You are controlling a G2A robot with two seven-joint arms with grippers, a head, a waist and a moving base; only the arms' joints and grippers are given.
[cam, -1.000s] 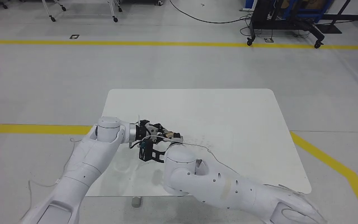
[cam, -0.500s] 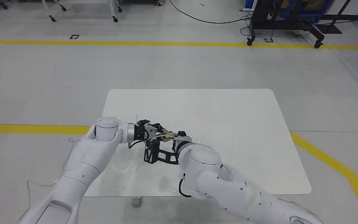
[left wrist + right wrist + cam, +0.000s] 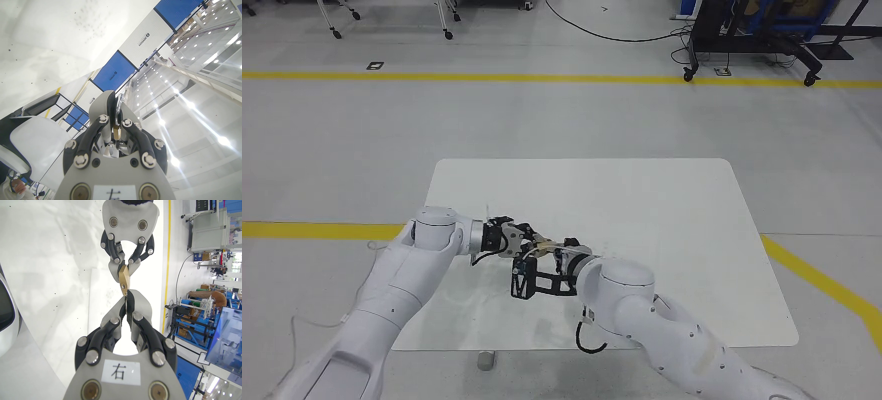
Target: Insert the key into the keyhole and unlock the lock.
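Observation:
My left gripper (image 3: 514,241) is shut on a small brass padlock (image 3: 540,243), held above the white table (image 3: 672,200). The right wrist view has the left gripper (image 3: 123,274) straight opposite, with the padlock (image 3: 124,278) sticking out of it and the keyhole (image 3: 123,286) facing the camera. My right gripper (image 3: 127,295) is shut on a thin metal key (image 3: 125,306), mostly hidden by the pads. The key's tip touches the padlock's end just beside the keyhole, not inside it. The left wrist view shows the padlock's brass (image 3: 117,133) deep between the left gripper's (image 3: 116,98) fingers.
Both grippers meet over the table's near left part, with my right gripper (image 3: 550,252) close against the left one. Bare tabletop stretches to the right and back. A yellow floor line (image 3: 322,230) runs past the table's left side.
My right arm has swung its elbow to the right, and its gripper has stayed nearly in place against the padlock. The left arm has hardly moved.

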